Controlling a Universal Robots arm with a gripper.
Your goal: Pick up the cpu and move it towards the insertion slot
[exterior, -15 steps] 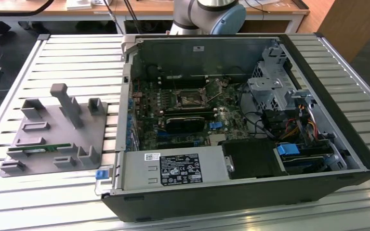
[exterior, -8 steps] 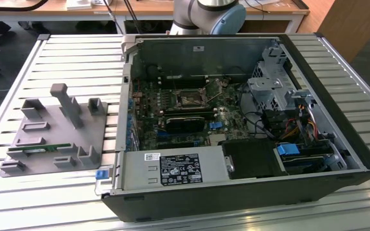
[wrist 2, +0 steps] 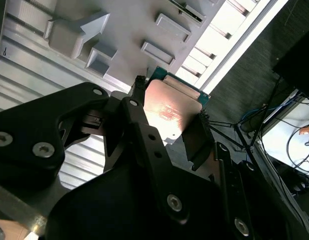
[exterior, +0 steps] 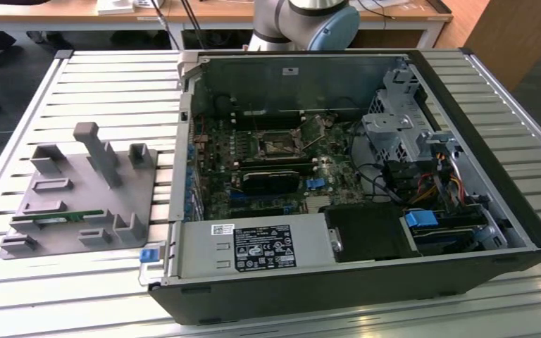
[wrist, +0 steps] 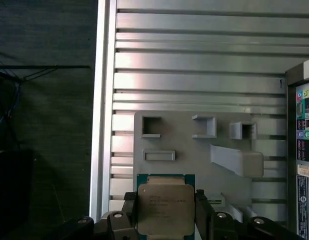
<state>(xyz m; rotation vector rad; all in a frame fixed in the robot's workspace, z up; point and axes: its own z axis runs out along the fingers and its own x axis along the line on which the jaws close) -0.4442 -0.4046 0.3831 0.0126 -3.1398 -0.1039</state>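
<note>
- The cpu (wrist: 166, 207) sits pinched between the gripper's (wrist: 166, 212) two black fingers (wrist: 202, 214), one finger on each of two opposite edges. The jaws are closed on the chip.
- In the first wrist view its silver metal top faces the camera, with a green rim showing around it. In the second wrist view the cpu (wrist 2: 170, 112) is seen at a slant between the same fingers, its pale face catching a warm reflection, and the gripper (wrist 2: 170, 102) is clamped on it there too.
- Past the fingertips lies a grey fixture (wrist: 194, 150) with raised blocks and shallow rectangular pockets. The chip hangs clear of it, not touching — the fixture (wrist 2: 74, 35) looks well apart from the gripper in the second wrist view.
- The fixture rests on a slatted metal table (wrist: 194, 65), which spreads out beyond the gripper on all sides of the fixture.
- To one side of the gripper, past the fixture, the labelled edge of an open computer case (wrist: 300, 150) comes into the first wrist view.
- In the exterior view the fixture (exterior: 73, 204) lies just beside the case (exterior: 496, 211), on the exterior view's left, and a long green memory stick (exterior: 59, 219) lies in it.
- The insertion slot (exterior: 275, 146) — a square socket with a silvery frame and dark centre — sits on the board inside the case, just beside a black rectangular card (exterior: 270, 180).
- The robot arm's base (exterior: 308, 17) stands behind the case.
</note>
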